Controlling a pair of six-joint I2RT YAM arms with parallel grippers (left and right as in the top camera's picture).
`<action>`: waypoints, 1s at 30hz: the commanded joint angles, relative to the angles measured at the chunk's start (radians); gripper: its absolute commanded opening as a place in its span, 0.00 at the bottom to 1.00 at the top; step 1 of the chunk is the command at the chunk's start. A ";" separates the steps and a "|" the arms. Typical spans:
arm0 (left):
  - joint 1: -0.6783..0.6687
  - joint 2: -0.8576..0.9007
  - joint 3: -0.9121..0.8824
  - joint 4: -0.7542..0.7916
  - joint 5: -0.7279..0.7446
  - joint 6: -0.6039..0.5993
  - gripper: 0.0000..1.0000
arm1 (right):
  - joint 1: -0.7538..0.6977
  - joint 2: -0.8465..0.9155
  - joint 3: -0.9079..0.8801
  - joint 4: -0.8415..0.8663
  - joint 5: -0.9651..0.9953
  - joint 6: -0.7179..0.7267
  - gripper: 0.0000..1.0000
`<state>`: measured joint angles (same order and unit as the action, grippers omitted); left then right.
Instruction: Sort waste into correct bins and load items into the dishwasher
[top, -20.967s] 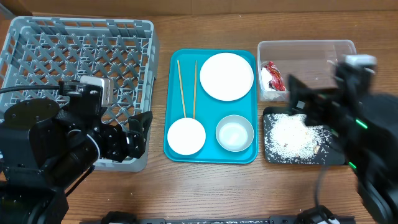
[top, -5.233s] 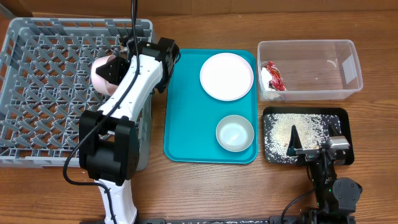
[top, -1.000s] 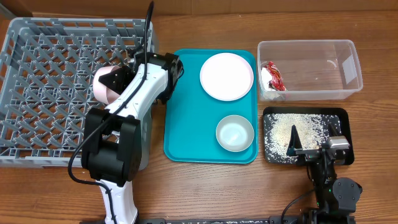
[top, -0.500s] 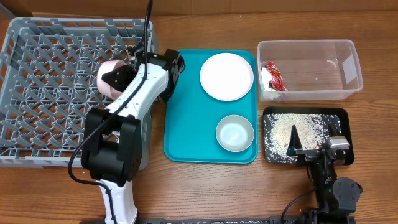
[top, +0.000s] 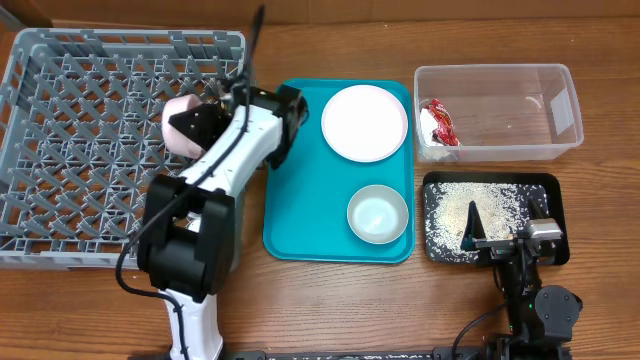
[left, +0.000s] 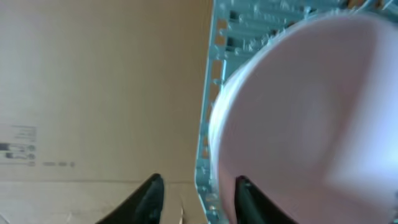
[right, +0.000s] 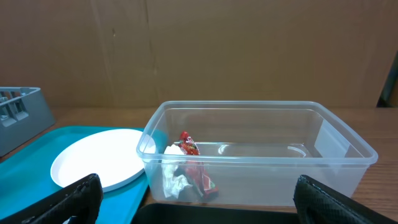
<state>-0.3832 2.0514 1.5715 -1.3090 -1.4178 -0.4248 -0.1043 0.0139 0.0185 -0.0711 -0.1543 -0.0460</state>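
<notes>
Left gripper (left: 199, 198) is partly open, fingers astride the rim of the small pinkish-white round bowl (left: 298, 118), not pinching it. The bowl rests among the pegs of the large grey plastic dish rack (top: 80, 130) (on the side nearest the teal plastic tray (top: 310, 220)). Withdrawing crookedly could hook that rim and topple it.

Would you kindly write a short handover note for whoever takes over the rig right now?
Left gripper: jaws parted at the rim of the pinkish bowl, at the right edge of the dish rack. One finger stands clear of the bowl; I cannot tell whether it is seated.
Right gripper: jaws wide open, empty, parked low by the black tray.
Done: wrapper in the clear tub; grains on the black tray.
Left: plate and greenish bowl sit on the teal tray, not yet racked. Chopsticks show in no view; look for them.
</notes>
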 joint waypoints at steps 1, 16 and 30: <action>-0.051 0.002 0.012 0.001 -0.043 -0.004 0.43 | -0.002 -0.011 -0.011 0.006 -0.005 0.000 1.00; -0.102 -0.147 0.189 -0.066 0.443 -0.191 0.56 | -0.002 -0.011 -0.011 0.006 -0.005 0.000 1.00; -0.138 -0.231 0.162 0.105 1.466 0.116 0.69 | -0.002 -0.011 -0.011 0.006 -0.005 0.000 1.00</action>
<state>-0.4942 1.7649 1.7813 -1.2095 -0.1890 -0.3885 -0.1043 0.0139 0.0185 -0.0711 -0.1539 -0.0452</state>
